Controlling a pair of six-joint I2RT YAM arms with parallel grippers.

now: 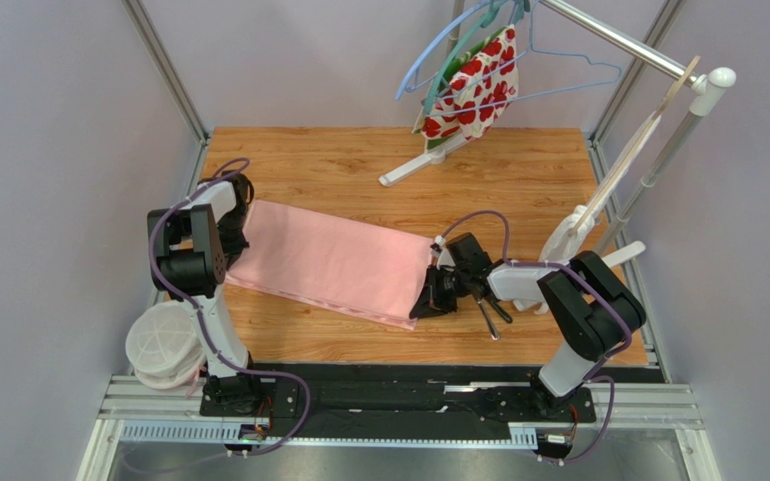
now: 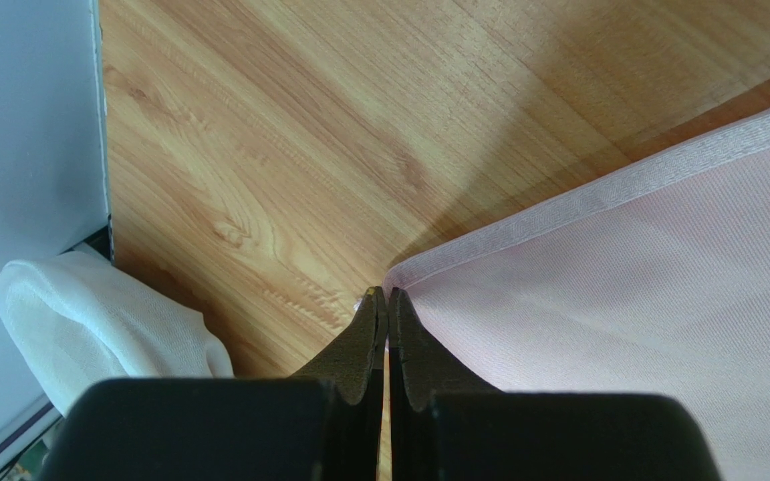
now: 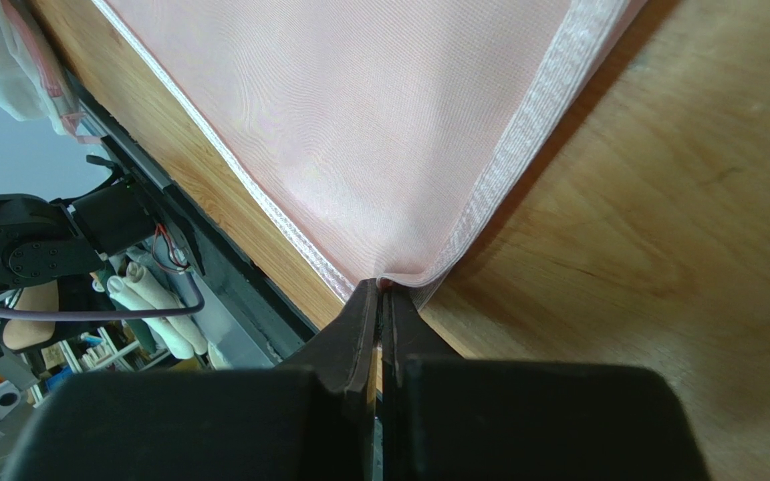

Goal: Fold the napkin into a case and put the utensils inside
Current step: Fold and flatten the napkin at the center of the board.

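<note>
2 corners of the napkin (image 1: 329,259) are being pinched: the left end effector (image 2: 386,297) is clamping shut on its near-left corner, the right end effector (image 3: 380,289) on its near-right corner. The napkin is lying flat across the desk (image 1: 359,165), with the utensils (image 1: 489,316) lying just right of it.

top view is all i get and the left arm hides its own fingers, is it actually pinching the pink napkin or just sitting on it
Observer: It is pinching. The left gripper is shut on a corner of the napkin, with the hemmed tip caught between the fingertips.
Operator: ok and the right one, cant see its tips either
Observer: The right gripper is shut on the near right corner, with the two hemmed edges meeting right at its tips.
</note>
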